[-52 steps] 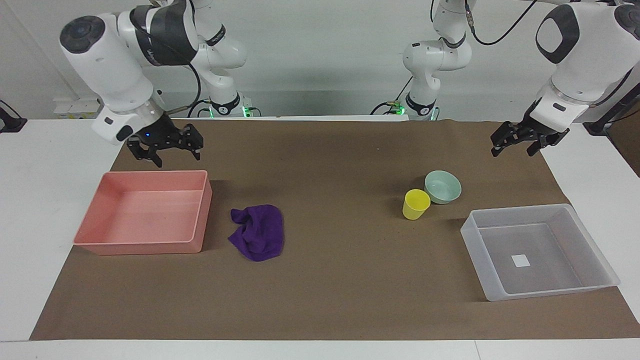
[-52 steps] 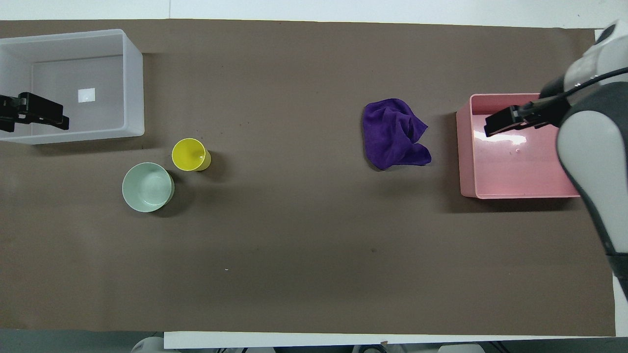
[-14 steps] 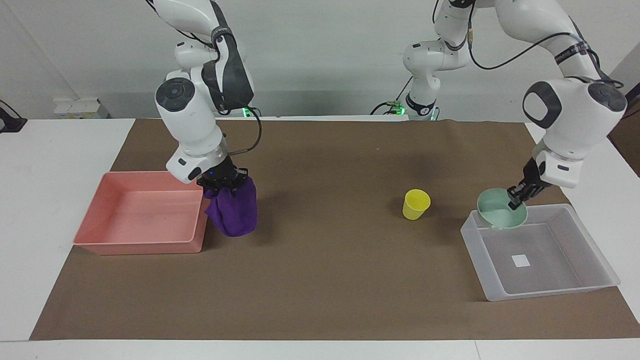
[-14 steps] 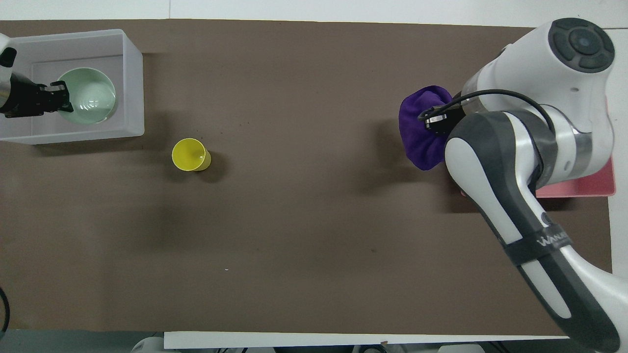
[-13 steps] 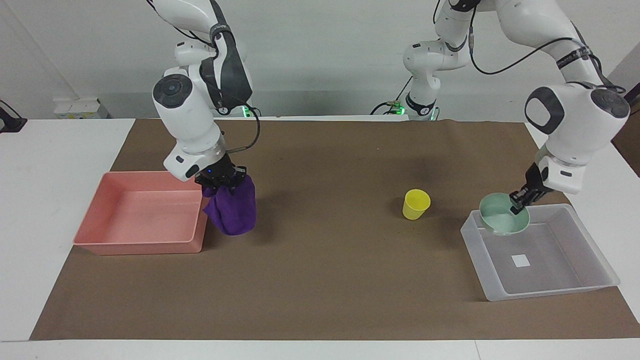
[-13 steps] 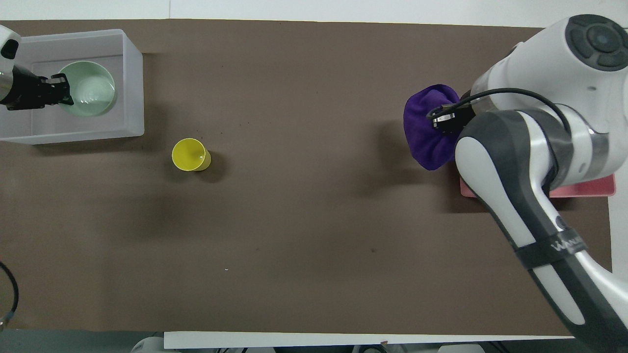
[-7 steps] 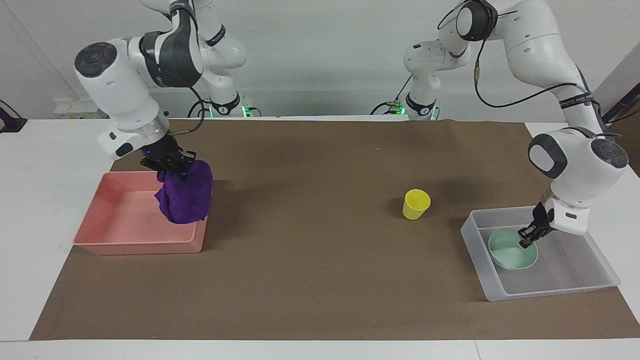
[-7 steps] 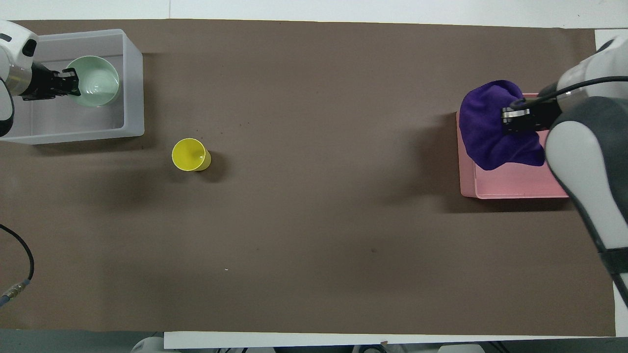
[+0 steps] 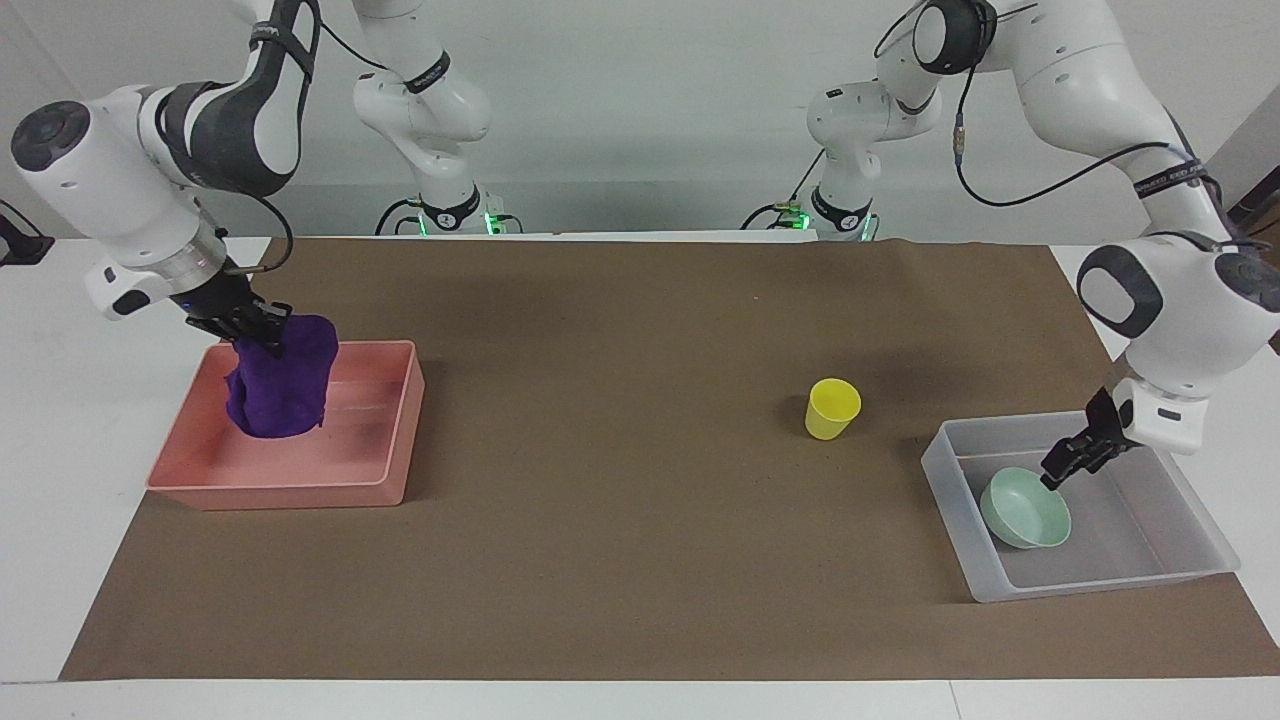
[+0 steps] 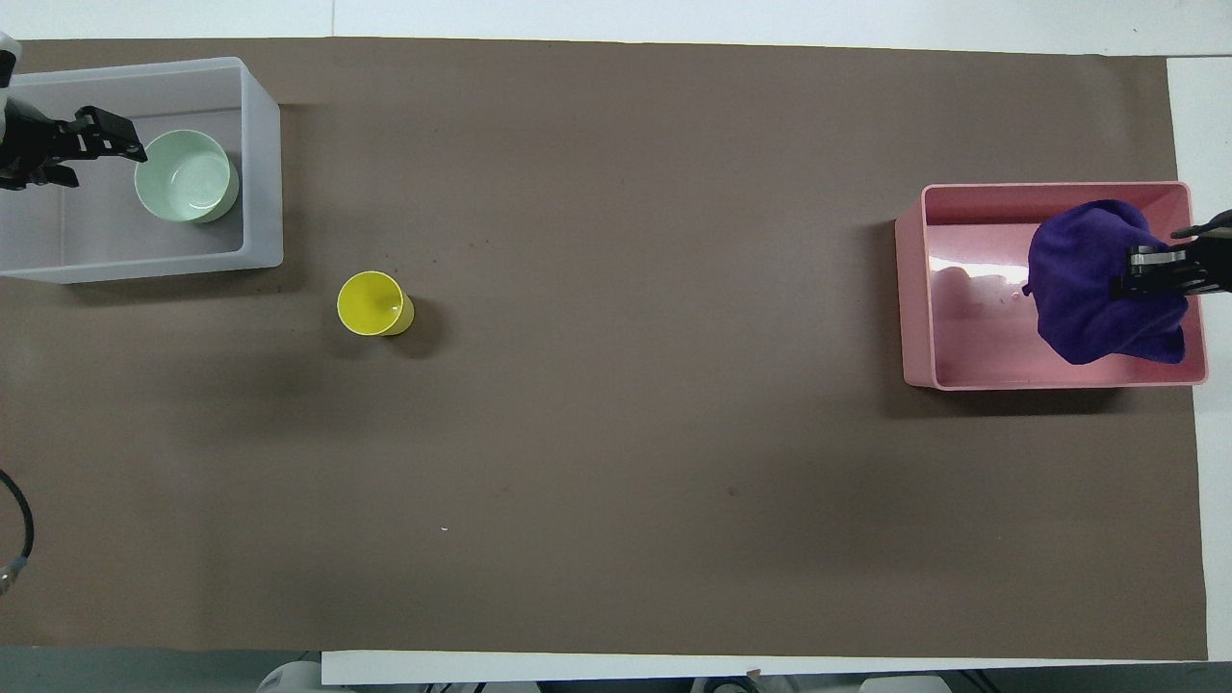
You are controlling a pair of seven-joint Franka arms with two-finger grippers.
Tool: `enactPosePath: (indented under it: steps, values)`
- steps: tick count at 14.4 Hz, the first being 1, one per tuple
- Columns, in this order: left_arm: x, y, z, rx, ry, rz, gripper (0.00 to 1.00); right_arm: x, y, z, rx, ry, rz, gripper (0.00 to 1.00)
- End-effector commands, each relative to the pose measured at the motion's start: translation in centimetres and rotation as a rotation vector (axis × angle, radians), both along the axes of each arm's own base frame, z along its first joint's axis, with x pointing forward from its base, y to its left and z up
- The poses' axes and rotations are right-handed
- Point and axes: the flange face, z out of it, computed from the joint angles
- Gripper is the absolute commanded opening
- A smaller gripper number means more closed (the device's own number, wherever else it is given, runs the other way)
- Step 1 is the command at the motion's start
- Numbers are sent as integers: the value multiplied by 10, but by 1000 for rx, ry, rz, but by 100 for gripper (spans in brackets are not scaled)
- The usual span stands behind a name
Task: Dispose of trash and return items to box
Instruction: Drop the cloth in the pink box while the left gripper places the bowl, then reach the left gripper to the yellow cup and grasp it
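Observation:
My right gripper [image 9: 256, 330] is shut on the purple rag [image 9: 283, 385] and holds it over the pink tray [image 9: 280, 495]; the rag's lower end hangs inside the tray. In the overhead view the rag [image 10: 1088, 289] covers the tray's [image 10: 962, 308] outer end, with the right gripper [image 10: 1151, 269] on it. The mint-green bowl [image 9: 1025, 515] stands upright in the translucent box [image 9: 1090, 585]. My left gripper [image 9: 1062, 470] is open just beside the bowl's rim. The overhead view shows the bowl [image 10: 186, 176], the box [image 10: 262, 173] and the left gripper [image 10: 101, 144]. The yellow cup [image 9: 832, 408] stands upright on the mat.
Brown paper [image 9: 620, 500] covers the table between the pink tray and the box. The yellow cup [image 10: 371, 303] stands nearer to the robots than the box, a short way toward the table's middle. The box's sticker is hidden by the bowl.
The right gripper carried the rag farther over the pink tray, toward its outer end. The left gripper let go of the bowl, which now lies in the box, and drew back a little.

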Motion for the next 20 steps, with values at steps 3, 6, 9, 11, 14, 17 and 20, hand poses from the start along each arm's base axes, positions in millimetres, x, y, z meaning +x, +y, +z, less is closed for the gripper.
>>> enactPosePath:
  steps: [3, 6, 9, 11, 14, 17, 20]
  values:
    - [-84, -122, 28, -6, 111, -82, 100, -2, -7, -52, -5, 14, 6, 0]
    - [-137, -170, -28, -13, 66, -93, 100, -3, -9, -83, -9, 3, 0, 1]
    - [-153, -191, -71, -14, 69, -90, 100, -2, -13, -105, -11, 1, -6, 7]
    - [-157, -193, -89, -10, 93, -73, 96, -4, -25, -106, -9, -1, 10, 32]
    - [-175, -205, -110, -21, 74, -27, 0, -4, -28, -101, -7, 0, 22, 83]
    - [-171, -200, -108, -23, 66, -23, 0, -2, -34, -80, -2, 5, 44, 99]
    - [-142, -199, -85, -43, 21, 11, 0, 0, -28, -49, 12, 33, 68, 99]
